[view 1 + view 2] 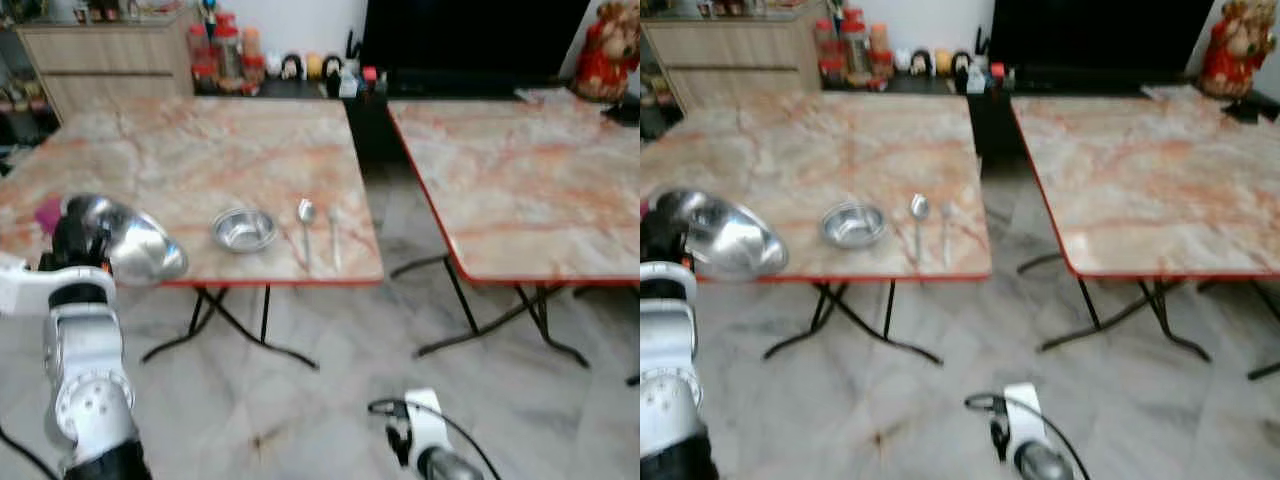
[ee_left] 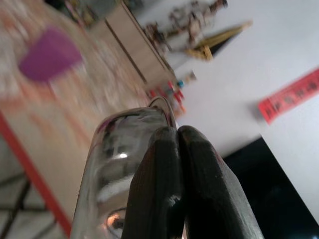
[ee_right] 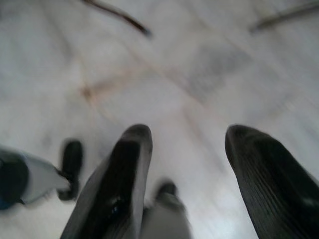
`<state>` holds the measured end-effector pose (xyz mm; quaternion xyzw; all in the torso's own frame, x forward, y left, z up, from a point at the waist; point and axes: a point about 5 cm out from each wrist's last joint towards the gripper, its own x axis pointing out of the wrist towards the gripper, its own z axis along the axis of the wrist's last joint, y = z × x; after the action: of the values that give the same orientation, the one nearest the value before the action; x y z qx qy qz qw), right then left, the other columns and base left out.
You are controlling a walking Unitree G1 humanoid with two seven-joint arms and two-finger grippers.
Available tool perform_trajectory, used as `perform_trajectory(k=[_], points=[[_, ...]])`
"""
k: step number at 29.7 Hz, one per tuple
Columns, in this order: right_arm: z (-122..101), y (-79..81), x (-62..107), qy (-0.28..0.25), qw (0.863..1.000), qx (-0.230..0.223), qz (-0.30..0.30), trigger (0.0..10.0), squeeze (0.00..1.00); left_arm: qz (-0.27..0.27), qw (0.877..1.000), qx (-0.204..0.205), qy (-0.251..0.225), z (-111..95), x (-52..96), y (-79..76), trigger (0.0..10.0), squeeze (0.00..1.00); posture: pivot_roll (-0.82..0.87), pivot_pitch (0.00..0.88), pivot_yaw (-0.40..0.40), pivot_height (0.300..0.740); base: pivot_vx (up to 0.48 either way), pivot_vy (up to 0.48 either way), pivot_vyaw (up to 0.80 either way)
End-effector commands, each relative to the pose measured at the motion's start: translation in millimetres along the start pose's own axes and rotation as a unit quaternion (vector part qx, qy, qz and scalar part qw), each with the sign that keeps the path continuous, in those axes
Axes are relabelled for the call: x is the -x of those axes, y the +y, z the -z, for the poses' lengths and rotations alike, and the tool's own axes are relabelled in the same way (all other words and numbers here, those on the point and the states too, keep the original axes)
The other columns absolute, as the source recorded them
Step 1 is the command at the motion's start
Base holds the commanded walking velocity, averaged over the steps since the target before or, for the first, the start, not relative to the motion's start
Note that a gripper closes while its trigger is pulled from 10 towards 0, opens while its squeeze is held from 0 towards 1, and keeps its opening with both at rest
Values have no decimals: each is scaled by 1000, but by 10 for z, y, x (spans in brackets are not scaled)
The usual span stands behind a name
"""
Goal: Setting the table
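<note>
My left gripper (image 2: 177,137) is shut on the rim of a large steel bowl (image 1: 135,245), held tilted above the front left corner of the left marble table (image 1: 170,160). The same bowl (image 1: 725,235) shows in the right eye view. On that table near the front edge sit a small steel bowl (image 1: 243,229), a spoon (image 1: 306,215) and a second utensil (image 1: 334,238) side by side. A purple object (image 2: 47,54) lies on the table beyond the held bowl. My right gripper (image 3: 187,149) hangs low over the floor with its fingers apart, holding nothing.
A second marble table (image 1: 530,180) stands to the right, with a gap of tiled floor (image 1: 400,330) between the two. Jars and bottles (image 1: 225,50) and a wooden cabinet (image 1: 105,55) line the back wall. A dark screen (image 1: 470,35) and a red figure (image 1: 608,50) stand behind.
</note>
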<state>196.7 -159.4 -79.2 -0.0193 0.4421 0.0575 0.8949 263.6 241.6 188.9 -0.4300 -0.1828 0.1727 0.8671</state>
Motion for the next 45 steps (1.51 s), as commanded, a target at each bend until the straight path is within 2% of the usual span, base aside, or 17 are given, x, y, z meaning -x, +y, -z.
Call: perform_trajectory(k=[1, 6, 10, 12, 13, 14, 17, 19, 20, 22, 24, 25, 26, 29, 32, 39, 45], points=[[-58, -11, -9, -8, 1000, 2, 1, 10000, 0, 11, 999, -33, 11, 32, 14, 25, 10000, 0, 108, 0, -18, 732, 0, -330, 0], [-56, -20, -7, -8, 1000, -1, 3, 10000, 0, -5, 998, -57, 41, 141, 58, 174, 10000, 0, 106, 0, -16, 732, 0, -328, 0], [-46, -28, -4, -7, 1000, -1, 4, 10000, 0, 0, 994, -83, 70, 237, 69, 226, 10000, 0, 106, 0, -16, 732, 0, -305, 0], [-46, -29, -4, -7, 1000, -1, 4, 10000, 0, 1, 994, -84, 69, 238, 70, 227, 10000, 0, 106, 0, -16, 732, 0, -300, 0], [-45, -25, -4, -7, 1000, -3, 5, 10000, 0, -23, 983, -138, 116, 409, 105, 451, 10000, 0, 103, 0, -13, 732, 0, 0, 0], [-46, -22, -5, -8, 1000, -5, 5, 10000, 0, -38, 978, -156, 134, 475, 130, 560, 10000, 0, 97, 0, -11, 732, 0, 0, 0], [-46, -15, -6, -8, 1000, -9, 7, 10000, 0, -65, 967, -164, 182, 658, 213, 802, 10000, 0, 92, 0, -8, 732, 0, 0, 0], [-48, -14, -6, -9, 1000, -11, 7, 10000, 0, -79, 963, -168, 193, 713, 237, 884, 10000, 0, 93, 0, -8, 732, 0, 0, 0], [-46, -13, -6, -9, 1000, -13, 8, 10000, 0, -94, 956, -181, 211, 800, 275, 1002, 10000, 0, 90, 0, -7, 732, 0, 0, 0], [-45, -14, -6, -9, 1000, -14, 9, 10000, 0, -103, 952, -182, 225, 862, 302, 1076, 10000, 0, 90, 0, -8, 732, 0, 0, 0], [-43, -17, -5, -9, 1000, -15, 10, 10000, 0, -116, 944, -177, 253, 1006, 351, 1207, 10000, 0, 89, 0, -9, 732, 0, 0, 0], [-43, -17, -5, -9, 1000, -15, 10, 10000, 0, -116, 944, -177, 253, 1006, 351, 1207, 10000, 0, 89, 0, -9, 732, 0, 0, 0], [-42, -18, -5, -9, 1000, -17, 10, 10000, 0, -121, 937, -187, 271, 1076, 373, 1269, 10000, 0, 90, 0, -9, 732, 0, 0, 0], [-44, -19, -5, -9, 1000, -17, 10, 10000, 0, -120, 925, -208, 295, 1182, 400, 1338, 10000, 0, 84, 0, -8, 732, 0, 0, 0], [-54, -22, -7, -11, 1000, -19, 12, 10000, 0, -128, 916, -205, 319, 1297, 428, 1402, 10000, 0, 76, 0, -6, 732, 0, 0, 0], [-55, -34, -5, -12, 1000, -22, 16, 10000, 0, -167, 917, -166, 322, 1376, 470, 1502, 10000, 0, 62, 0, -1, 732, 0, 0, 0], [-58, -46, -4, -14, 999, -25, 18, 10000, 0, -178, 912, -171, 328, 1408, 514, 1550, 10000, 0, 59, 0, -1, 732, 0, 0, 0]])
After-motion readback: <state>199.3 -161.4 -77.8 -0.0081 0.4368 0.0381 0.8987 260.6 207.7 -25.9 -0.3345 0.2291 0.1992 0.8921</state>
